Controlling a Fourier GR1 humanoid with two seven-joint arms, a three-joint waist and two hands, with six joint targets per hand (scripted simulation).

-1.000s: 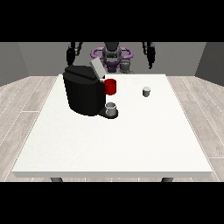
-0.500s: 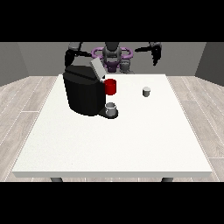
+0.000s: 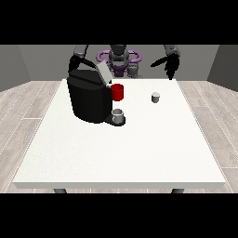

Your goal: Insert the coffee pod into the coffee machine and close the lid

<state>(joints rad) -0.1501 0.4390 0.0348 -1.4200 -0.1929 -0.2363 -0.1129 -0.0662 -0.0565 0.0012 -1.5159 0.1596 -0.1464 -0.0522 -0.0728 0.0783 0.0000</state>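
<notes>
A small pale coffee pod (image 3: 155, 97) stands upright on the white table (image 3: 139, 148), right of centre near the far edge. The black coffee machine (image 3: 88, 98) stands at the far left with its grey lid (image 3: 103, 73) tilted up and open. A red part (image 3: 117, 92) juts from its front, and a grey cup (image 3: 119, 116) sits on its base. The hand at the view's right (image 3: 170, 65) hangs above the far right table edge, up and right of the pod, fingers relaxed and holding nothing. The hand at the view's left (image 3: 73, 63) is partly hidden behind the machine.
The robot's torso (image 3: 119, 60) with purple rings stands behind the table's far edge. Wood floor surrounds the table. The table's near half is bare white surface.
The hand at the view's right has swung outward, from beside the torso to over the table's far right edge. The pod and machine have not moved.
</notes>
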